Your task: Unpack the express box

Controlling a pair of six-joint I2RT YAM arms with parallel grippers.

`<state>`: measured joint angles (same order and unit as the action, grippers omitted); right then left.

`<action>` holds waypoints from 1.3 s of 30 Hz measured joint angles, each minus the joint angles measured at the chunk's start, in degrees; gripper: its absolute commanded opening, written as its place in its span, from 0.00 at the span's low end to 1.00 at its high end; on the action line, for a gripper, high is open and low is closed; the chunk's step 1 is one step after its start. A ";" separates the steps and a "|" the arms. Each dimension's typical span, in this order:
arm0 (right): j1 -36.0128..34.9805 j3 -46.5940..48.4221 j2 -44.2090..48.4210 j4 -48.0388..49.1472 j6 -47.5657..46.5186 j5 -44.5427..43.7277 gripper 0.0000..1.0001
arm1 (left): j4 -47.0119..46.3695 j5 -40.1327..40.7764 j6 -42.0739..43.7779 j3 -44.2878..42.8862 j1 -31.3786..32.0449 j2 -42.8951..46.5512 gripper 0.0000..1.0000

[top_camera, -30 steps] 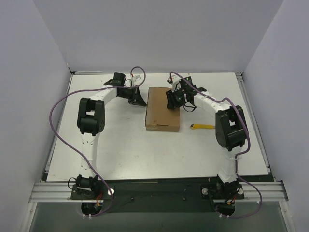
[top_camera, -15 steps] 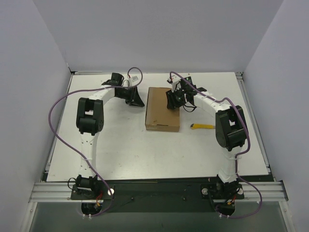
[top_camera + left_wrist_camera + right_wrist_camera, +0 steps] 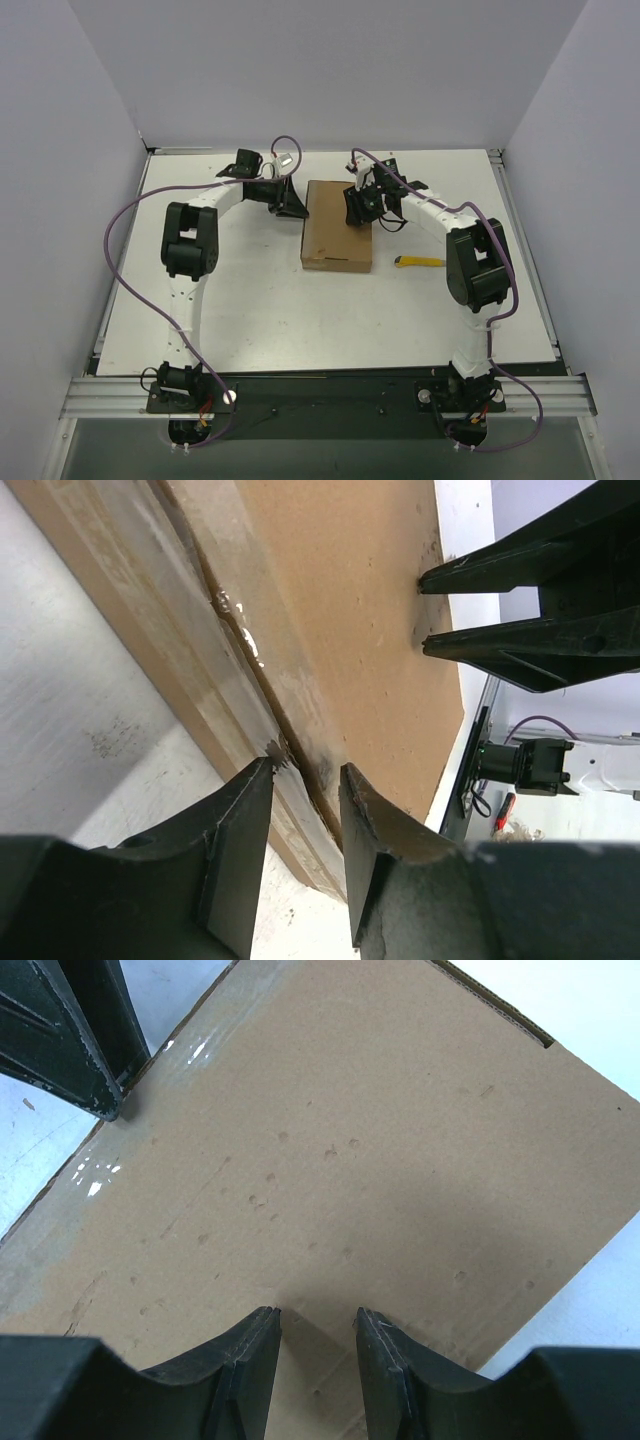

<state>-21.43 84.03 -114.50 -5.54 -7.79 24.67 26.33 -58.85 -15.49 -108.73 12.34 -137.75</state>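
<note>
Left gripper (image 3: 305, 770): straddles taped seam (image 3: 238, 638) along left side of box (image 3: 337, 235), centre of table (image 3: 250, 300); fingers parted, pinching nothing. Right gripper (image 3: 317, 1312): presses down on lid (image 3: 350, 1140); fingers parted, empty. Best practice: hook lid edge at seam, hold box steady. Bears no readable print or label.
</note>
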 measured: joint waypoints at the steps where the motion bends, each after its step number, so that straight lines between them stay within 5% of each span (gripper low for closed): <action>1: 0.00 0.00 0.00 0.00 0.00 0.00 0.38 | 0.09 0.09 0.17 0.02 -0.07 0.00 0.42; 28: -0.13 0.00 0.00 0.02 -0.04 -0.26 0.38 | 4.20 2.51 4.48 0.55 -0.94 -0.07 0.35; 39: -0.37 0.00 0.00 0.15 -0.44 -0.85 0.38 | 14.69 21.66 10.27 -4.83 3.65 3.28 0.21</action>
<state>-21.80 84.03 -114.50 -5.39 -8.23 23.81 41.01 -37.19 -5.21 -113.56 15.99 -134.47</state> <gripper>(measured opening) 0.376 0.229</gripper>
